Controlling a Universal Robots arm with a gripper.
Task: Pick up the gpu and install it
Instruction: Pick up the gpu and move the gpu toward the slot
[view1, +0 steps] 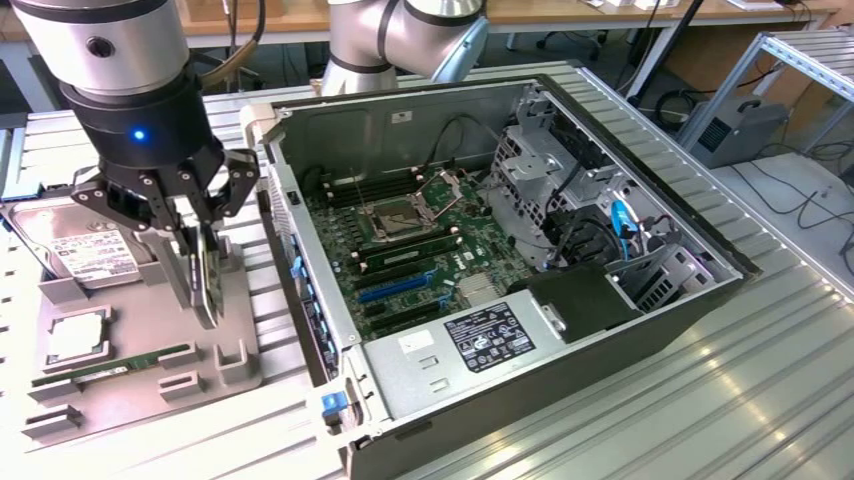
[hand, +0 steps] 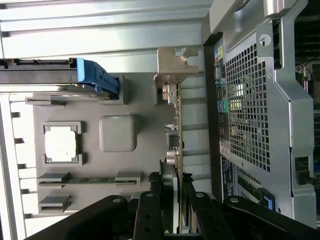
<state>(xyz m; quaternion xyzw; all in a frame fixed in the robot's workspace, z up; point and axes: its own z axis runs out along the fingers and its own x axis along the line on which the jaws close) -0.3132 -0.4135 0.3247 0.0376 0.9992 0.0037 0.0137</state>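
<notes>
At the exterior view's left, my claw (view1: 198, 235) clenches the gpu (view1: 204, 290) on edge at the tray (view1: 134, 395), upright to suit the case (view1: 387, 130) slot.

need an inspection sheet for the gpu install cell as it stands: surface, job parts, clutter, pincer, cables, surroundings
Surface: ribbed metal table carrying a grey parts tray and an open PC case.
Job's things: gpu is held on edge above the tray, outside the case.
Clutter: hard drive, CPU and RAM stick in tray slots.
Grippers: pincer grips the gpu from above.
Cables: blue cable and black leads inside the case; floor cables at the exterior view's right.
Surroundings: aluminium frame and workbenches beyond the table.
</notes>
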